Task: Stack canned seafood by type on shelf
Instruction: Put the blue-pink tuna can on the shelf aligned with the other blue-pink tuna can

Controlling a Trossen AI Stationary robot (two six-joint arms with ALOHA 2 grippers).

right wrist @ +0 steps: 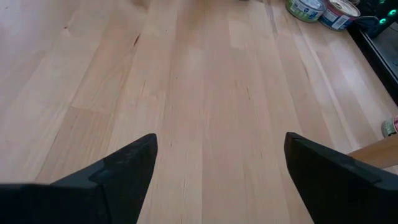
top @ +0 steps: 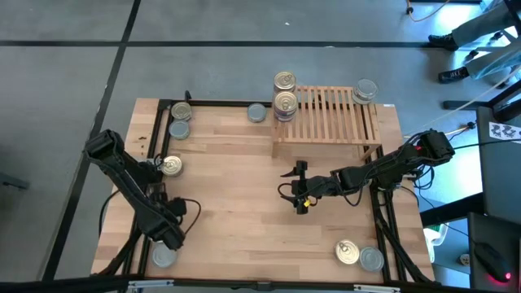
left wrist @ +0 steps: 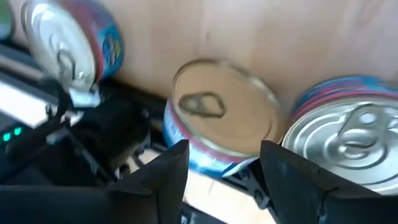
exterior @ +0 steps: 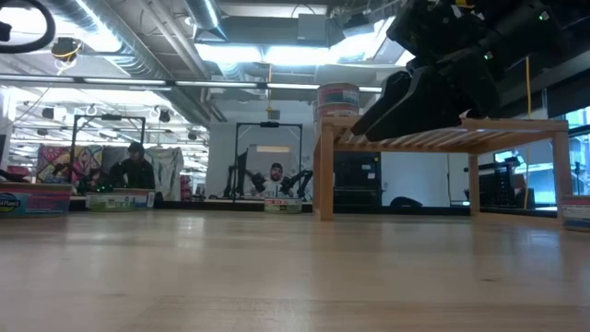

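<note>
The left hand [left wrist: 224, 165] hangs open over a gold can [left wrist: 221, 121] to grasp it, while the right hand [top: 301, 189] waits open and empty above the surface [top: 236, 203] near the shelf [top: 330, 122].

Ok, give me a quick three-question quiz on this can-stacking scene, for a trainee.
1. True or false: the right tool grips a can.
2. The single can at the right end of the shelf has which top? A gold, B silver-grey, C red.
3. Fill in: the left tool is open, and the can ahead of it has a ___ top.

Key: 1 false, it is open and empty over bare table. 2 B. 3 gold.
</note>
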